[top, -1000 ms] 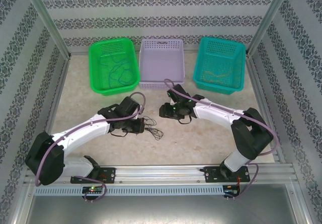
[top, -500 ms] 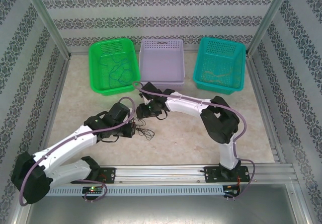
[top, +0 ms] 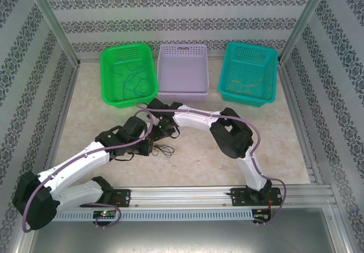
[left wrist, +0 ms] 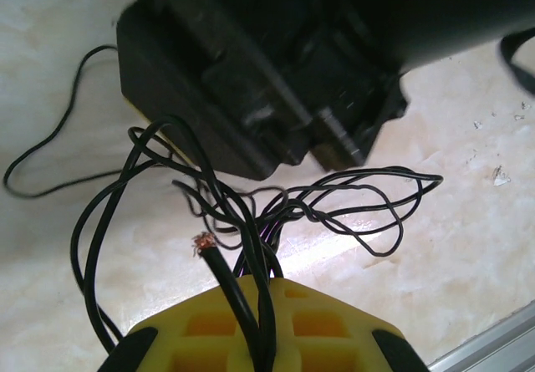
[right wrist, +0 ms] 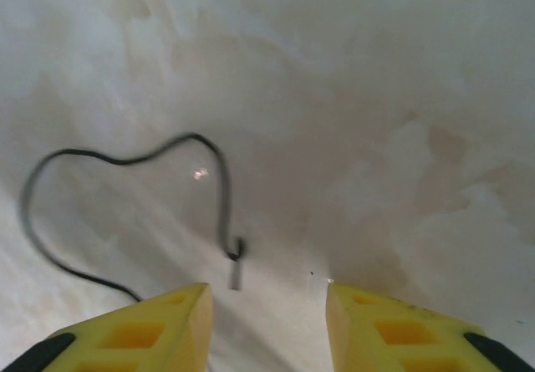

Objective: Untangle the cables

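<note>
A tangle of thin black cables [top: 165, 149] lies on the marble table just right of my left gripper [top: 149, 146]. In the left wrist view my left gripper [left wrist: 261, 284] is shut on several black cables [left wrist: 276, 213], one showing a bare copper end. Their loops spread over the table in front. My right gripper [top: 161, 129] sits close behind the tangle, its dark body [left wrist: 276, 79] looming over the strands. My right gripper [right wrist: 267, 305] is open with nothing between its yellow fingers [right wrist: 180, 322]. One loose black cable [right wrist: 125, 159] curls on the table just ahead of them.
Three baskets stand at the back: green [top: 109, 77] with blue cables [top: 133, 82], lavender [top: 182, 51], teal [top: 227, 65] with yellowish cables [top: 244, 85]. The two arms nearly meet left of centre. Metal posts and a rail frame the table.
My right arm has swung left across the table to just behind the tangle, and its jaws have narrowed a little. My left arm drew back slightly, still gripping the black cables.
</note>
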Tool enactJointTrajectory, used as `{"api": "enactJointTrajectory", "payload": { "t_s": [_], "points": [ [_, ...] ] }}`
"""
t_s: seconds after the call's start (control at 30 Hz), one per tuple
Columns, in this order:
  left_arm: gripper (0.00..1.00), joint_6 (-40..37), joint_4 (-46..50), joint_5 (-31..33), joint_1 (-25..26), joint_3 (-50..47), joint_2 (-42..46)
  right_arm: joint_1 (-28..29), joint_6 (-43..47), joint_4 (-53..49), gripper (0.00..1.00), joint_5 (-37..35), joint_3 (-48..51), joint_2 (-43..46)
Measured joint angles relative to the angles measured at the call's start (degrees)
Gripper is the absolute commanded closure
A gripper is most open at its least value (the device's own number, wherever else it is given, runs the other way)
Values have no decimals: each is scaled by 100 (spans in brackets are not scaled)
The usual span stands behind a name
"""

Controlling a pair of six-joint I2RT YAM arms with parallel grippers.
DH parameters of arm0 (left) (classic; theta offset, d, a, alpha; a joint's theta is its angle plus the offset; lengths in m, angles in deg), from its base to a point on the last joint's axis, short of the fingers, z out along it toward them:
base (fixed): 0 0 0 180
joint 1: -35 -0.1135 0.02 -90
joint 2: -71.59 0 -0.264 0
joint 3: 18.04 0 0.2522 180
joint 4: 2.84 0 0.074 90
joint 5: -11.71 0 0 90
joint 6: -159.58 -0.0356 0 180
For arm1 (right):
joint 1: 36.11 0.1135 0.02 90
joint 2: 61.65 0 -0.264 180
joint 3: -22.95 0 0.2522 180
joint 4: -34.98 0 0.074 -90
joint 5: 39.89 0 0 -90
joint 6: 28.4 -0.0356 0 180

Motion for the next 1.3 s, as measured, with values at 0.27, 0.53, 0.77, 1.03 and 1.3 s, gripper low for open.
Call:
{"api": "enactJointTrajectory", "payload": {
  "t_s": [0.27, 0.53, 0.77, 1.03, 1.3],
  "points": [
    [100, 26, 0, 2, 0, -76, 179, 90, 94, -293, 64, -387, -557, -341],
    [100, 264, 90, 195, 0, -4, 389, -17, -66, -17, 71, -452, -208, -144],
    [100, 879, 199, 284, 0, 1119, 31, -999, -216, 332, 67, -431, 1499, 1458],
    [100, 1967, -452, -118, 9, 2393, -903, -2402, -369, 643, 66, -428, 3244, 3807],
    [100, 2959, -1521, -389, 216, 3097, -1893, -3414, -518, 511, 65, -726, 4308, 5375]
  ]
}}
